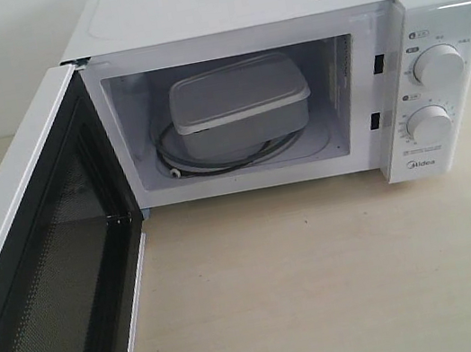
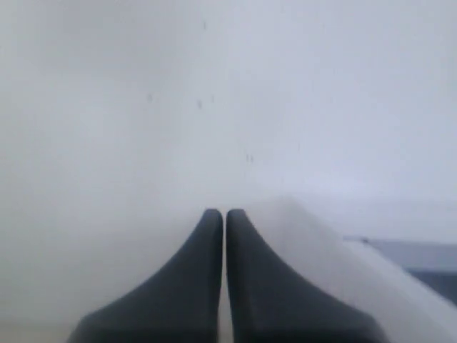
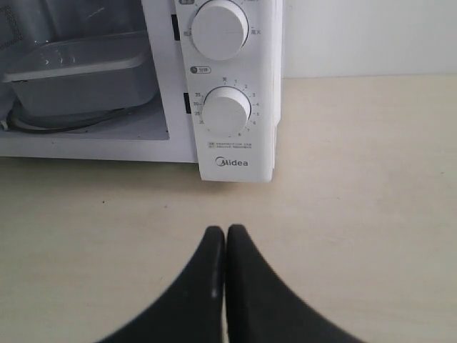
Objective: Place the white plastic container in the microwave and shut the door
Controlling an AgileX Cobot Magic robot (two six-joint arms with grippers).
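You're seeing the container [image 1: 236, 103] sitting inside the microwave [image 1: 440, 17] at the table's [image 1: 328, 287] back edge, door [image 1: 46, 291] hanging open, left gripper [image 2: 224, 214] and right gripper [image 3: 226, 230] both pinching closed, empty.

White plastic container [image 1: 239, 102] inside microwave [image 1: 278, 4]; door [image 1: 50, 291] open.

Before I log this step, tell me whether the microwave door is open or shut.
Open. The door stands wide to the left, and the container shows inside the microwave.

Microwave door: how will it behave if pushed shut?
The door looks rigid, a framed panel, so it likely swings as one piece. It stands wide open, so expect a long arc. The microwave may slide slightly; nothing visibly anchors it.
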